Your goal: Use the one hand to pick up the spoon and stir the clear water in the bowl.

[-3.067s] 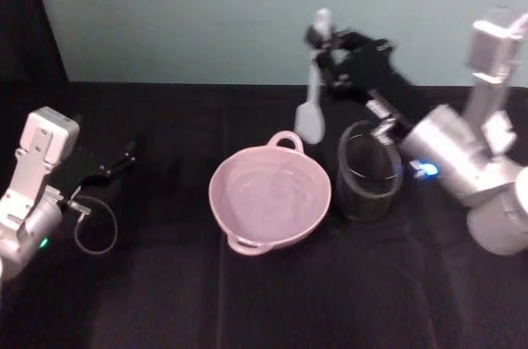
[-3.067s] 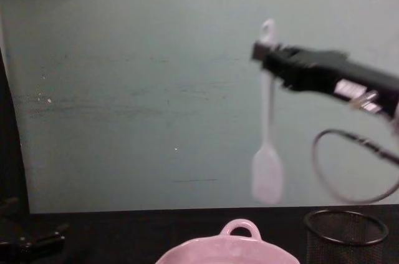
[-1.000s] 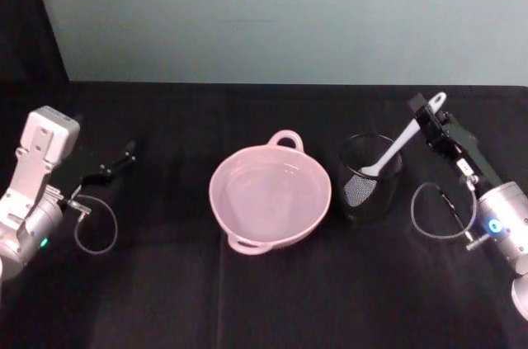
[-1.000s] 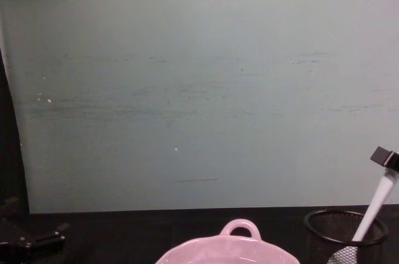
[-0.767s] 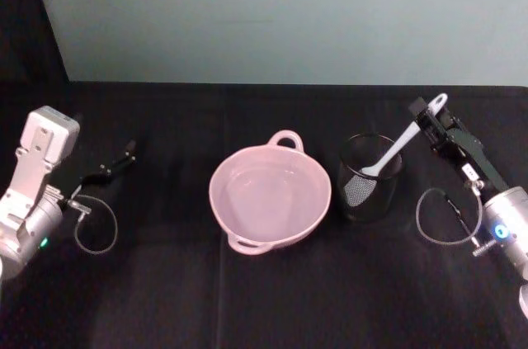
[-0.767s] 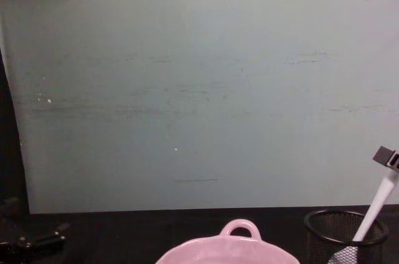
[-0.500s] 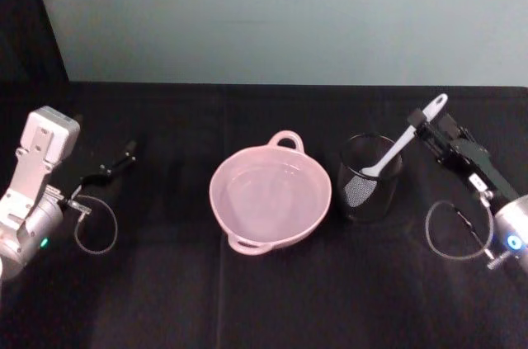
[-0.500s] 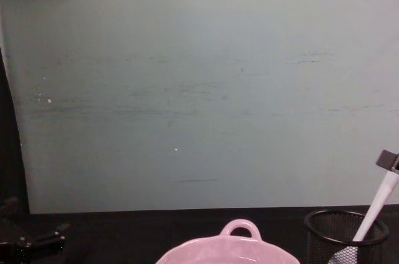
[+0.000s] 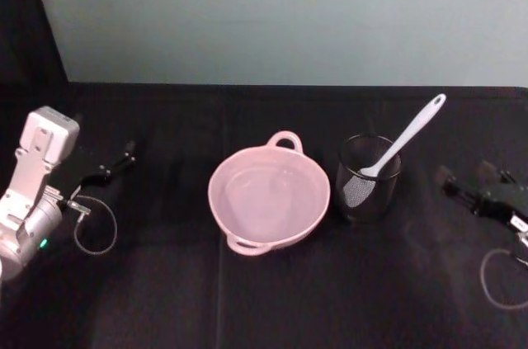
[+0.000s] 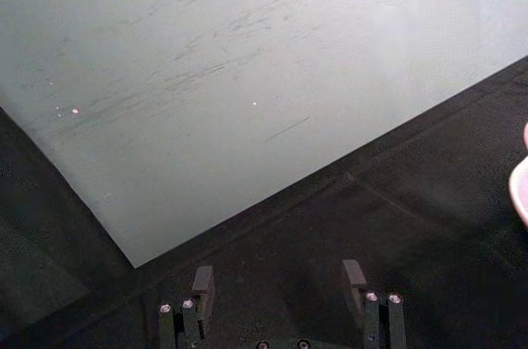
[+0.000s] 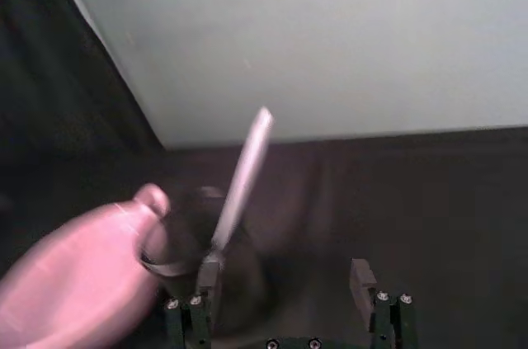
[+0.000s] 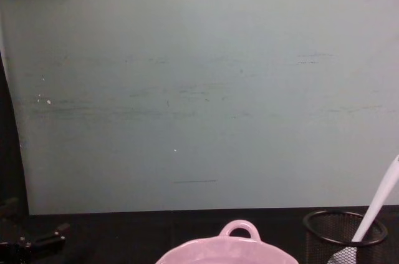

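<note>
Spoon: the long white plastic spoon (image 9: 402, 139) leaned blade-down in the black wire-mesh cup (image 9: 368, 179).
Hand: the black right gripper (image 9: 469, 184) was spread open, empty, apart from the cup.
Bowl: the pale pink glossy bowl (image 9: 269, 197) sat just beside the cup.

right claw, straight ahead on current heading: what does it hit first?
Most likely the black mesh cup holding the spoon: in the wrist view both sit ahead of the open right claw, toward one finger's side. Depth is unclear; the bowl lies beyond.

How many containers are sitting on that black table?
2. The pink bowl sits mid-table with clear water in it. The black mesh cup stands just to its right, holding the white spoon, which leans out toward the right. Nothing appears hidden.
</note>
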